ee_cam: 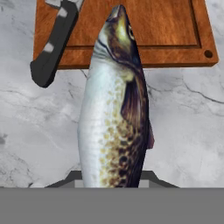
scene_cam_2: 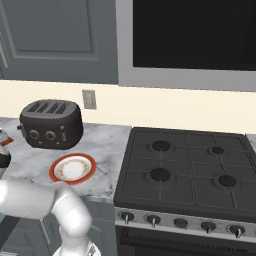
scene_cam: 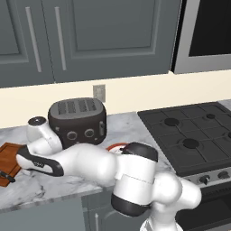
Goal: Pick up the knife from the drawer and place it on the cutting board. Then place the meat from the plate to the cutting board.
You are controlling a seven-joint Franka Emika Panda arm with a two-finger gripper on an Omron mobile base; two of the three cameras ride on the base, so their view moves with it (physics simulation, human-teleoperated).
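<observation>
While the arm reaches to the lower left of the left base view, the board (scene_cam: 9, 158) sits at the frame's left edge with the knife (scene_cam: 6, 175) on it. In the right base view the plate (scene_cam_2: 73, 168) at lower left holds nothing. In the hand view the fingers (ee_cam: 114, 181) clench the fish (ee_cam: 116, 109) around its middle, over the desk (ee_cam: 183, 131) short of the board; releasing now would drop it off-board, or later onto the knife handle overhanging at upper left.
</observation>
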